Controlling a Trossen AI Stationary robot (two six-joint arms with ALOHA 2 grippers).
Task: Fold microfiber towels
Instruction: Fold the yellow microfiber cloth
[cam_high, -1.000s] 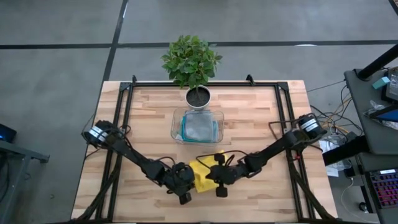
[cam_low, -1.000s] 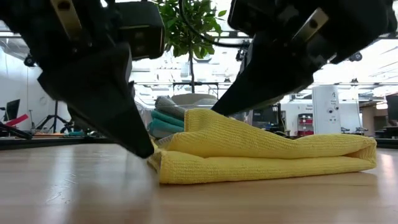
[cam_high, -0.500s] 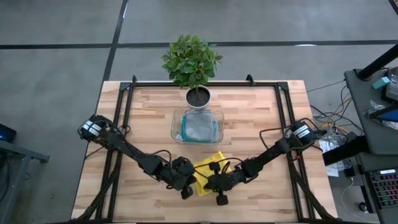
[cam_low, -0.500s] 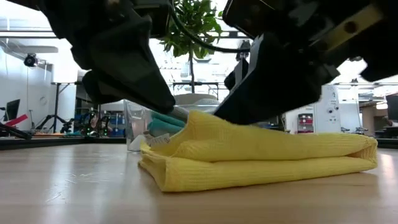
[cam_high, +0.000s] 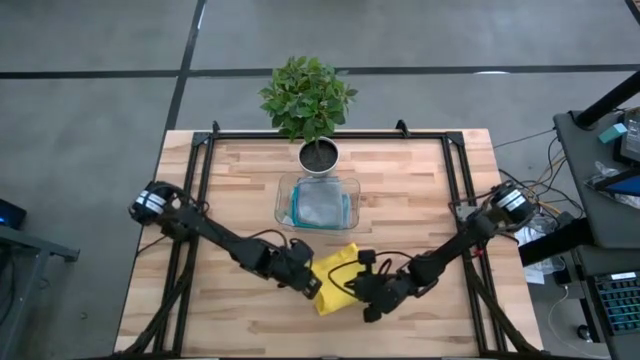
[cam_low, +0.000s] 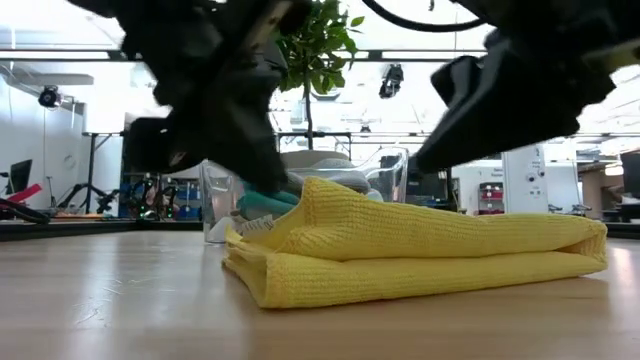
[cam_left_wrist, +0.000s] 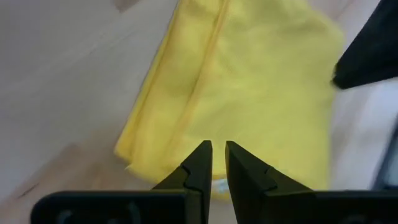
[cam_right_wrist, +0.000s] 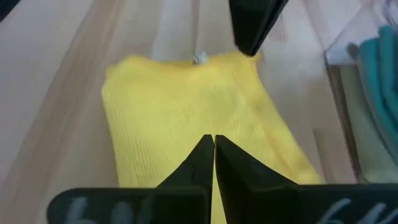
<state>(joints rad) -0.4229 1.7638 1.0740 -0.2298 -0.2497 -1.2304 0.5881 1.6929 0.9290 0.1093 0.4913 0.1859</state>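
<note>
A yellow microfiber towel lies folded in layers on the wooden table, near its front middle; it also shows in the low view. My left gripper hovers at the towel's left end, fingers nearly together with only a slit and nothing between them. My right gripper hangs over the towel's right side, shut and empty. In the low view both grippers stand above the towel. More towels, teal and grey, lie in the clear tray.
A potted plant stands at the table's far middle, right behind the clear tray. Black frame rails run along the table's left, right and far sides. Bare wood lies to the left and right of the yellow towel.
My left gripper has risen from the table at the towel's left corner, rolled its wrist and gone slightly toward the far edge. My right gripper has shifted only slightly and stays over the towel's right side. The towel stays folded, its left end settled.
</note>
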